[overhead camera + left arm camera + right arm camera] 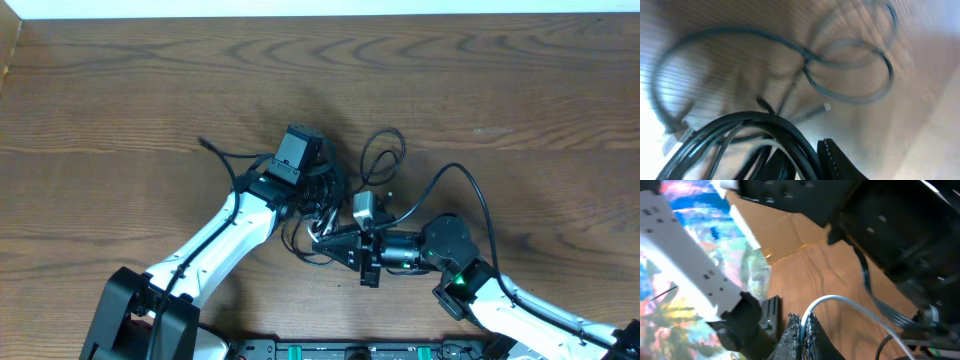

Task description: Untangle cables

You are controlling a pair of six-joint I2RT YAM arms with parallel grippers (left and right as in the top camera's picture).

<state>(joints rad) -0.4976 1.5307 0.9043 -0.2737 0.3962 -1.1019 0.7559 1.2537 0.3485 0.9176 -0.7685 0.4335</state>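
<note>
Wood-grain surface [120,90], with the work at its middle, toward the near edge.

Cables [332,200]: one knot, lying between the two arms. Several black strands are bunched tight. One black loop [385,155] spills out on the far right side, flat on the wood and apart from both arms. A pale piece [362,208] just right of the knot is part of the right end effector.

White cable [840,301]: the right wrist view shows it arching up out of the right end effector [801,330], whose fingers are pressed together on it. From there it runs off low to the right.

Left end effector [316,193]: pushed into the knot from the left. Its wrist view is blurred. Black strands [755,127] sweep across just in front of one dark finger [837,160], and the other finger is not made out. Cannot tell whether it is closed on the strands or only among them.

Judgement on the step: this looks like the separating stage, with the white cable pinned by the right arm and the left arm going for the black bunch. It seems early, since no cord lies on its own apart from that one loop.

The next move likely calls for:
- a sure left hold on black strands only, with no white among them
- a slow pull in opposite directions, each arm toward its own side
- a watch on the white cable, that it slides out through the coils rather than cinching them
- leaving the free loop undisturbed
</note>
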